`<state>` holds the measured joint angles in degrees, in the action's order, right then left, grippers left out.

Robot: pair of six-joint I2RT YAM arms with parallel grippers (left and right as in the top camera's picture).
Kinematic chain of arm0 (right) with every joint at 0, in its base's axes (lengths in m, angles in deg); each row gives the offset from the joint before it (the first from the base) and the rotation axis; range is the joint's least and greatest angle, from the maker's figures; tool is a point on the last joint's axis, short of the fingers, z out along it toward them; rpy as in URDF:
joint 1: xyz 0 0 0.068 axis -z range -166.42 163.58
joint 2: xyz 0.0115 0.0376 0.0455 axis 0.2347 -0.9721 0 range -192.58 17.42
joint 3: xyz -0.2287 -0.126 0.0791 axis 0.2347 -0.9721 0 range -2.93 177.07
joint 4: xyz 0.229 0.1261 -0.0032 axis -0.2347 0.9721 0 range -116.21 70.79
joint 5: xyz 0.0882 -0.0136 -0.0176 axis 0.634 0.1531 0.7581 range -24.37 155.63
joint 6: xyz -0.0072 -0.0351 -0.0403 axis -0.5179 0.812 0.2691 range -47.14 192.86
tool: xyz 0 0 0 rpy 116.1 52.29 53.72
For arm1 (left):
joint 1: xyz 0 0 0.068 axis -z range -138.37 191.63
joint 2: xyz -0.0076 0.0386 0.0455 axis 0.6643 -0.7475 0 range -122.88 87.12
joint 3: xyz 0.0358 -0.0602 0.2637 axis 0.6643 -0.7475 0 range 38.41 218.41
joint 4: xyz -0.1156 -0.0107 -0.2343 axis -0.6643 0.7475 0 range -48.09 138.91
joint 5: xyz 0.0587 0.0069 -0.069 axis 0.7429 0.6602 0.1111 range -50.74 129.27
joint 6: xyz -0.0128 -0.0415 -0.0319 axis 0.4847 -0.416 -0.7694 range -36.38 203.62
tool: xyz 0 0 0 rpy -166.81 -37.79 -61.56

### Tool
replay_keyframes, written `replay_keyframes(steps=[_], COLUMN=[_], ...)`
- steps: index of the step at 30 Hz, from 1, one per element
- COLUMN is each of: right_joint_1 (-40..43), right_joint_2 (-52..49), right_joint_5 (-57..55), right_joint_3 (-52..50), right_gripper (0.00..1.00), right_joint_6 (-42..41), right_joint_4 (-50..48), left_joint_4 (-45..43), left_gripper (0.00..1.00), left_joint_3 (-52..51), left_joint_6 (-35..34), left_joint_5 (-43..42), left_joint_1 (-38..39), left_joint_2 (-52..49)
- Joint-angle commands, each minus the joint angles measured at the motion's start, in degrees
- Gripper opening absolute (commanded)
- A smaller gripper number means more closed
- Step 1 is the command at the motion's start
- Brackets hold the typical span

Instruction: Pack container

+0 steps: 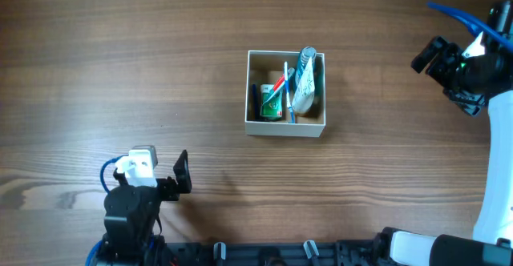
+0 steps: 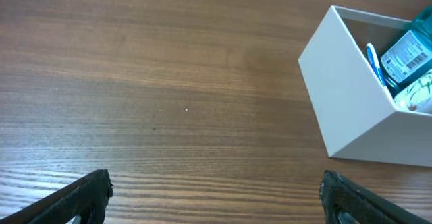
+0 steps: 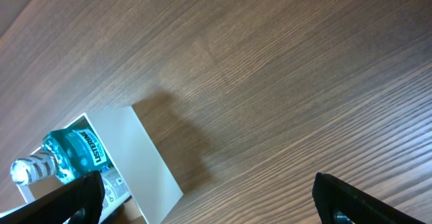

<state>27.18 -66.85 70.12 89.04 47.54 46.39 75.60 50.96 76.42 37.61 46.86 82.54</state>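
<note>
The container [image 1: 285, 126] is set mid-counter [image 1: 120, 66], with a teal bottle [image 1: 305, 66] and other toiletries packed inside. The left fingers [image 2: 81, 197], near left, are held wide apart and touch nothing. The right fingers [image 3: 351, 200], far right, are likewise spread and empty.

The wooden table [image 1: 120, 58] is brown, its grain running left to right, with a paler patch at the near left. Right of centre lies a teal mouthwash bottle [image 1: 306, 66], with a green packet [image 1: 270, 107] just left of it.
</note>
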Motion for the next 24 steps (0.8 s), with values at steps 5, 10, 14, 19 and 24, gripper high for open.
replay_keyframes(steps=[5,10,14,19,24], right_joint_1=[0.1,0.1,0.1,0.1,0.1], right_joint_2=[-0.4,-0.4,-0.4,-0.4,-0.4], right_joint_5=[0.1,0.1,0.1,0.1,-2.3], right_joint_3=[0.3,0.3,0.3,0.3,0.3], right_gripper=[1.00,1.00,1.00,1.00,1.00], right_joint_6=[-0.3,-0.3,-0.3,-0.3,-0.3], right_joint_4=[-0.1,-0.1,-0.1,-0.1,-1.5], left_joint_4=[-0.1,-0.1,-0.1,-0.1,-0.1], left_gripper=[1.00,1.00,1.00,1.00,1.00], left_joint_3=[-3.8,-3.8,-3.8,-3.8,-3.8], left_joint_6=[-0.9,-0.9,-0.9,-0.9,-0.9], left_joint_5=[-0.9,-0.9,-0.9,-0.9,-0.9], left_joint_1=[-0.6,-0.6,-0.6,-0.6,-0.6], left_joint_2=[4.3,4.2,4.2,4.2,4.2])
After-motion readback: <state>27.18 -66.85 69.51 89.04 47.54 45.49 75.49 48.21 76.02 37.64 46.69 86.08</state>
